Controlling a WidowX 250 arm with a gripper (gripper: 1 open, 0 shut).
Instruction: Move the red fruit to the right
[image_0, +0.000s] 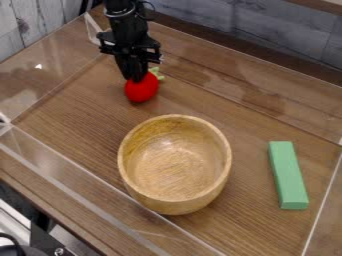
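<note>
Grasp step: my pincer points straight down, pressed together on the top of the red fruit, which sits on the table behind the wooden bowl. Next, I reckon: lift clear, carry it right, skirting the bowl.
</note>
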